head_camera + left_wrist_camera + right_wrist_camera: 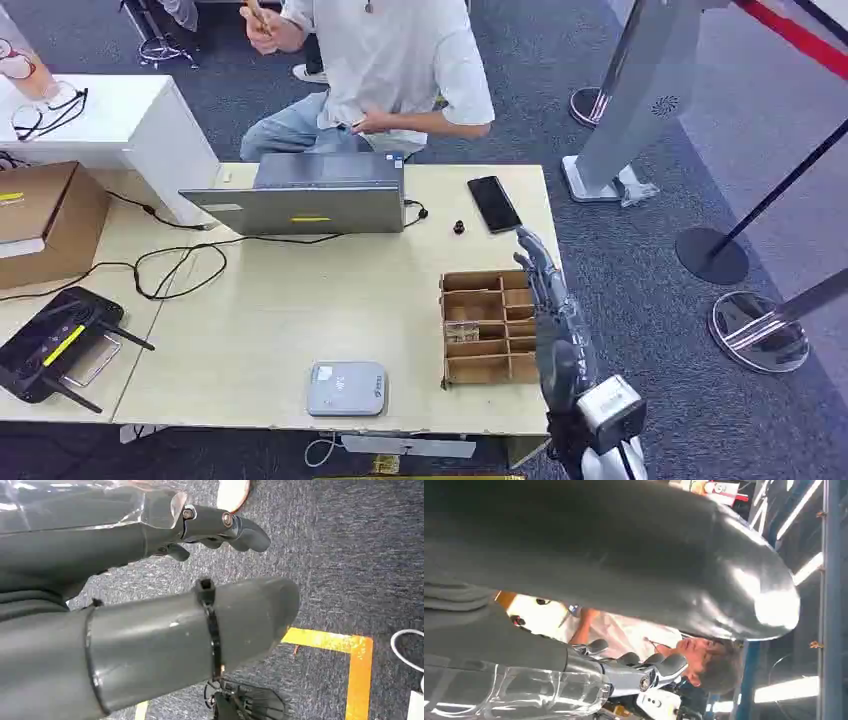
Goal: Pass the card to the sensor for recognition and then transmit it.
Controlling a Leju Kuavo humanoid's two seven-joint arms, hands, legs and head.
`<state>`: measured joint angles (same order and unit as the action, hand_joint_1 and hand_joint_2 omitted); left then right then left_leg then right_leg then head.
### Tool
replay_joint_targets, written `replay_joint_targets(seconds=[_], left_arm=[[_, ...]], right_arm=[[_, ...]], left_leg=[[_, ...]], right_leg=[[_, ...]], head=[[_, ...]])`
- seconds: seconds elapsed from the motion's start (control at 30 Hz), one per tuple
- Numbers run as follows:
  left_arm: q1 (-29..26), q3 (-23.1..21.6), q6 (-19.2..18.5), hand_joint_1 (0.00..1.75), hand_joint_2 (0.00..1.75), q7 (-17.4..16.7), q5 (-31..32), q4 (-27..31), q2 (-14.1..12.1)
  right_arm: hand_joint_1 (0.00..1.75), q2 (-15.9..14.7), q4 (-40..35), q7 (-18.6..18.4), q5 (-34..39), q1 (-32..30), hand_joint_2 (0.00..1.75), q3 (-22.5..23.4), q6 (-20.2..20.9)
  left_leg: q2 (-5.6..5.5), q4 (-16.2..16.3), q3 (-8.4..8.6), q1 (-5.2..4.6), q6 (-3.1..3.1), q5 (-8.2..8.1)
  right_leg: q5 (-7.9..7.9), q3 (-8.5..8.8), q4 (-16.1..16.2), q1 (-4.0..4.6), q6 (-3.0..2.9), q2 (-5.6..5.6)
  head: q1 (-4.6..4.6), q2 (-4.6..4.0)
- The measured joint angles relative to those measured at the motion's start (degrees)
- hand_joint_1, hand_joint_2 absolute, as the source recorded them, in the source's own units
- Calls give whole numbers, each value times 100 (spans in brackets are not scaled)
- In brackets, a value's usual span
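Right hand (545, 285) is raised at the table's (270, 330) 3 o'clock edge, over the divided tray (487, 327), fingers straight and apart, holding nothing. Left hand (220, 527) hangs above the carpet, fingers loosely curled, empty. I see the sensor (346, 388) at 6 o'clock, and a card (461, 331) standing in the tray.

The right arm rises at the near right, its right hand (545, 285) extended forward, fingers nearly straight and apart, holding nothing. The left hand (150, 610) hangs low, fingers loosely curved, empty.
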<state>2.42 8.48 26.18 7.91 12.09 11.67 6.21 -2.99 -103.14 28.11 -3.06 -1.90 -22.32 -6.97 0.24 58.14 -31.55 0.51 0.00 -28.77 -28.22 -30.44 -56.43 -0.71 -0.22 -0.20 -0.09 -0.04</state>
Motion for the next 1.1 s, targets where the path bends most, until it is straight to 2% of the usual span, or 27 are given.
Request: replay_joint_targets(seconds=[0.37,0.47,0.77,0.97,1.1], left_arm=[[-20,0,35,0,0,4,53,0,-2],[-24,-2,33,0,0,96,68,0,-2],[-33,-4,22,0,0,177,107,0,0],[-26,-72,-39,0,0,190,210,0,0],[-11,-142,-26,0,0,188,295,0,20]], right_arm=[[0,0,-11,90,-52,-240,0,35,-50],[0,0,-11,109,-66,-275,0,42,-64],[0,9,-55,170,-426,-283,0,103,-70],[0,-37,140,157,-997,197,0,98,-420],[0,-72,404,-30,-1455,696,0,26,-669]], left_leg=[[0,0,0,0,0,0],[0,0,0,0,0,0],[0,0,-2,0,0,0],[3,1,-1,0,3,3],[3,3,0,0,6,5]], right_leg=[[0,0,0,0,0,0],[0,0,0,0,0,0],[0,0,0,0,0,0],[1,2,0,0,1,2],[3,2,-1,0,0,2]], head=[[0,0],[0,0],[0,0],[0,0],[0,0]])
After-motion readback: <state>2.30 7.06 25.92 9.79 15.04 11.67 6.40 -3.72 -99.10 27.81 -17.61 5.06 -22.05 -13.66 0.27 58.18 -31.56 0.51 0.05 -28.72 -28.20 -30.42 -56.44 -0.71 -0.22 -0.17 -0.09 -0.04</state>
